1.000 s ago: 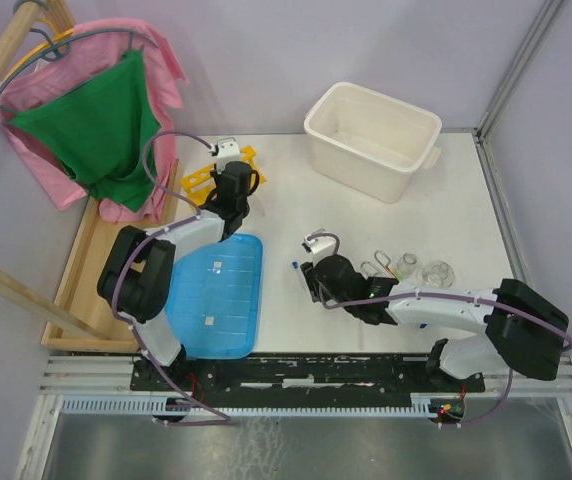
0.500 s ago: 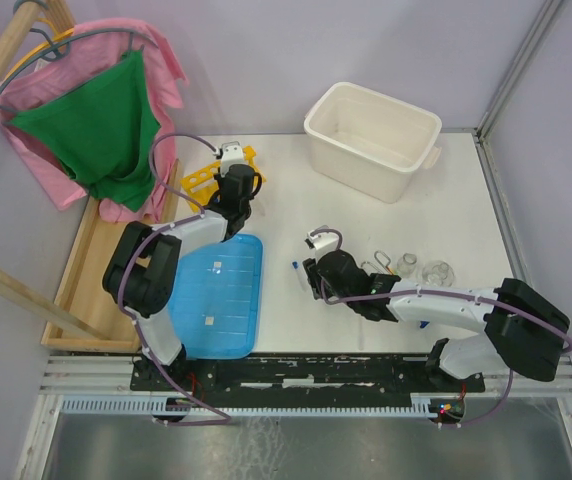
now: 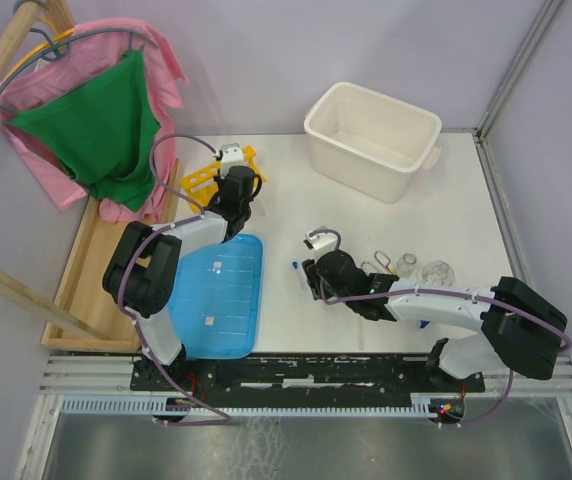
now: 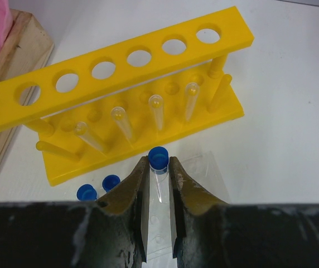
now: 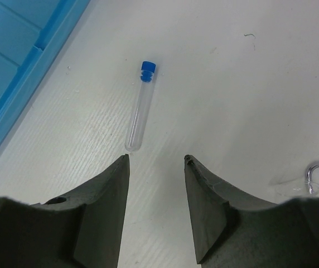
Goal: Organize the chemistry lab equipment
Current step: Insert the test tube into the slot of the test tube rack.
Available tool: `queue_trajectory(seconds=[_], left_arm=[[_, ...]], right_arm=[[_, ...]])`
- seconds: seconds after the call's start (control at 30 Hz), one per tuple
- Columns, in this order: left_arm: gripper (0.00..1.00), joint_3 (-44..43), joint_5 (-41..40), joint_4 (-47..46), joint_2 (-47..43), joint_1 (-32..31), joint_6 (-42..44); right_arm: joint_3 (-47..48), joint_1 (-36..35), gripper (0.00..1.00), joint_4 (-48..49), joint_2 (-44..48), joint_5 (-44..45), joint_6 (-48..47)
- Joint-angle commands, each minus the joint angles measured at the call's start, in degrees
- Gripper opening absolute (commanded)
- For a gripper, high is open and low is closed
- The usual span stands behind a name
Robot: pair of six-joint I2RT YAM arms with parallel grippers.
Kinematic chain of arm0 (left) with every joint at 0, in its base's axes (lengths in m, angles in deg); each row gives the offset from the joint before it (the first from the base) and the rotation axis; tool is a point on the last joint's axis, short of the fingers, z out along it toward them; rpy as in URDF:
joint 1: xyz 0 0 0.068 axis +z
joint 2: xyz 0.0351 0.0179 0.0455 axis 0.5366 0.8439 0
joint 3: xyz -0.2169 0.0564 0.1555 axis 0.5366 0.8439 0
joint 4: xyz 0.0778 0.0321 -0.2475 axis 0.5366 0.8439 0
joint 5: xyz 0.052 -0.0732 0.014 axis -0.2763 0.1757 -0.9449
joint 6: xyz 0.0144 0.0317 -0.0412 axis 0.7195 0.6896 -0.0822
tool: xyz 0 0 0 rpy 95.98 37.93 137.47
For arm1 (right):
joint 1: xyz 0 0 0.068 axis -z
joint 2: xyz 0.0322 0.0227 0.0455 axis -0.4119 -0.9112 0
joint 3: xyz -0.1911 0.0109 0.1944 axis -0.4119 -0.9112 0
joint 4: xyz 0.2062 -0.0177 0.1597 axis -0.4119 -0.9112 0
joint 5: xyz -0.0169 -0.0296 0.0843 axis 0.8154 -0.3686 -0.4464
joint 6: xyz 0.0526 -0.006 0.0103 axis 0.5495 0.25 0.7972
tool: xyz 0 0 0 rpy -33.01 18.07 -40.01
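Left fingers (image 4: 179, 181) clamp a blue-capped tube (image 4: 158, 159) — yellow rack (image 4: 120, 61) just ahead. Right fingers (image 5: 204, 190) stand apart — a second tube (image 5: 140, 114) lies on the desk (image 5: 249, 100) just beyond their tips.

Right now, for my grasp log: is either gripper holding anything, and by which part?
Left gripper pinches a blue-capped tube by its cap; right gripper holds nothing.

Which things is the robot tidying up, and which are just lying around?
For the job: blue-capped tubes, yellow rack, little glass flasks, metal tongs.
Just lying about: white tub, blue tray, hanging clothes.
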Motion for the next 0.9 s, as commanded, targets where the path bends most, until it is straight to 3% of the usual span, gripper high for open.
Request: queue_trajectory(seconds=[0.0,0.87], left_arm=[[0.11,0.49,-3.02,-1.59,-1.48,0.27,2.68],[0.14,1.53,-1.34,-3.02,-0.04,0.18,0.79]], right_arm=[[1.97,0.33,0.53,2.63,-0.5,-0.12,-0.31],[1.61,0.8,0.53,3.27,-1.32,-0.67,-0.21]])
